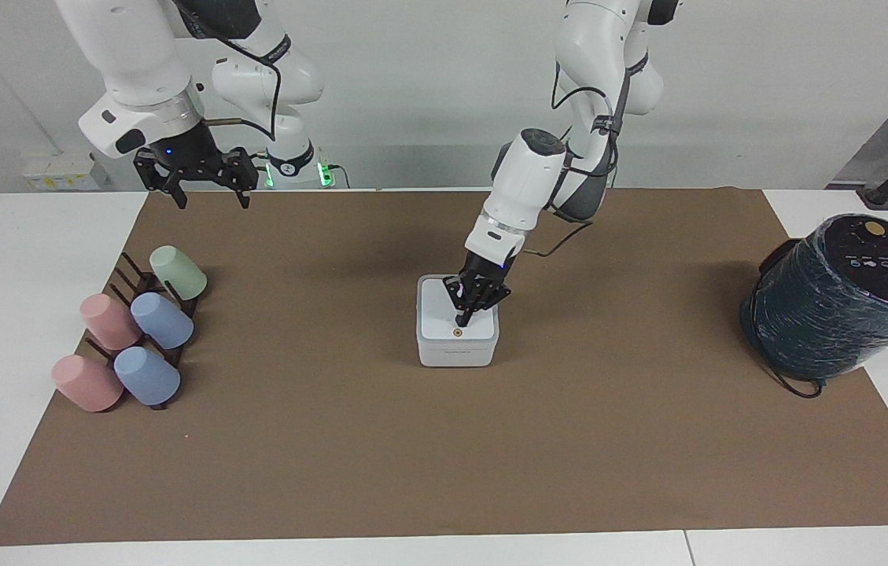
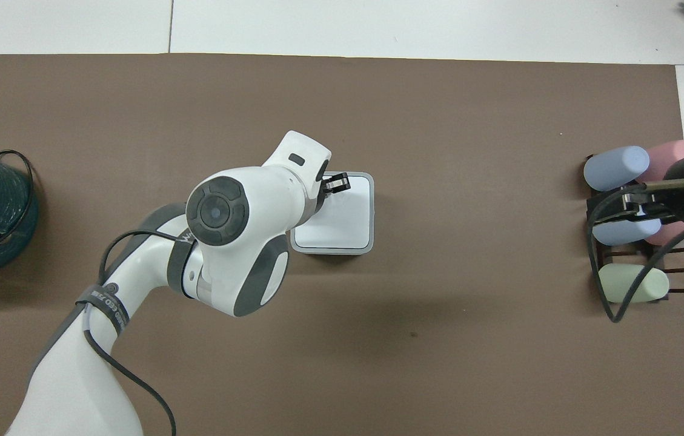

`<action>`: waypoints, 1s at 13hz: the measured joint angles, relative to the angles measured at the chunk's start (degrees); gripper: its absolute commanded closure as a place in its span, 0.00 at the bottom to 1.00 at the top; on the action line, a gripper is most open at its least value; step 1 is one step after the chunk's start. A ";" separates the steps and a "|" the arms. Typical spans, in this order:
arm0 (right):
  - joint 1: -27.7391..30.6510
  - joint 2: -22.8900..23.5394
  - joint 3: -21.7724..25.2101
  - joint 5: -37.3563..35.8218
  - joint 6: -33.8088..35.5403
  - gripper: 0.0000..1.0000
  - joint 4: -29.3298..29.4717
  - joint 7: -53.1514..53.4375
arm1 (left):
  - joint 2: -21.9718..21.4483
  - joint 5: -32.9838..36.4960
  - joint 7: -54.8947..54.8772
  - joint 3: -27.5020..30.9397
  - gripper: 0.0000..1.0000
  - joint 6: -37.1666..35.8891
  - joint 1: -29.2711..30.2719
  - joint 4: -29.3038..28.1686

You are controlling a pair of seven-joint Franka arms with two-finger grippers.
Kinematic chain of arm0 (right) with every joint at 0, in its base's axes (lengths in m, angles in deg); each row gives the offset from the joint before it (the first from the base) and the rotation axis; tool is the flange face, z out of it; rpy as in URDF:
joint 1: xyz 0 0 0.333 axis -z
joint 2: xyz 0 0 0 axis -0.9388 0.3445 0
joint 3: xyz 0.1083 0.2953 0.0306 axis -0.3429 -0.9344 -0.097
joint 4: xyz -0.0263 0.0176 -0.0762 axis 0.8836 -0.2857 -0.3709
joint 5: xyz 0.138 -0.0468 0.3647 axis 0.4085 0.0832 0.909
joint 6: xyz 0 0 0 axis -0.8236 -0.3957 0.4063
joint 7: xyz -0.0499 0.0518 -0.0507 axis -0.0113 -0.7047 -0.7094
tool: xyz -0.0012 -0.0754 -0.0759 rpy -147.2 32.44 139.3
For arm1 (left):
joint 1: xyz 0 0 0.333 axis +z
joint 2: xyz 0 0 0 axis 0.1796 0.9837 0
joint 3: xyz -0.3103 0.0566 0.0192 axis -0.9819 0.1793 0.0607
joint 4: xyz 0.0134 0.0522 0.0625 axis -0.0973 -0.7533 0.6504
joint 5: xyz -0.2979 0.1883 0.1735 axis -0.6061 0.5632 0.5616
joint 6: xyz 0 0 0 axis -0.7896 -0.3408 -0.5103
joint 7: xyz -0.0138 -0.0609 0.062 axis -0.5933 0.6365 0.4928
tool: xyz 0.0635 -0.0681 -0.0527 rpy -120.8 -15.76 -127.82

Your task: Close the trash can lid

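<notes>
Right gripper (image 1: 208, 189) waiting, fingers spread and empty, over the mat's robot-side edge at the right arm's end, left gripper (image 1: 462, 317) pinched together, empty, tip on the lid (image 1: 444, 318), lid flat on the trash can (image 1: 457, 354) mid-table

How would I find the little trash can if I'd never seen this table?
Look at the middle of the brown mat. The trash can sits there alone, under the left end effector. It is a small white box with a flat lid, unlike the big dark wrapped cylinder.
</notes>
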 measured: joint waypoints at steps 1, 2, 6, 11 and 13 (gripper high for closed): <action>0.00 0.00 0.00 0.00 0.00 0.00 0.00 0.00 | 0.08 0.00 -0.06 0.07 0.92 -4.70 1.45 2.95; 0.00 0.00 0.00 0.00 0.00 0.00 0.00 0.00 | 0.06 0.01 -0.31 0.14 0.92 -9.26 3.07 5.89; 0.00 0.00 0.00 0.00 0.00 0.00 -0.02 0.00 | -0.18 0.03 -9.18 0.56 0.89 -23.08 10.83 13.10; 0.00 0.00 0.00 0.00 0.00 0.00 -0.03 0.00 | -0.85 0.65 -29.03 0.99 0.81 -31.56 22.48 13.75; 0.00 0.00 0.00 0.00 0.00 0.00 -0.03 0.00 | -1.34 4.13 -35.29 1.04 0.73 -34.49 26.18 13.84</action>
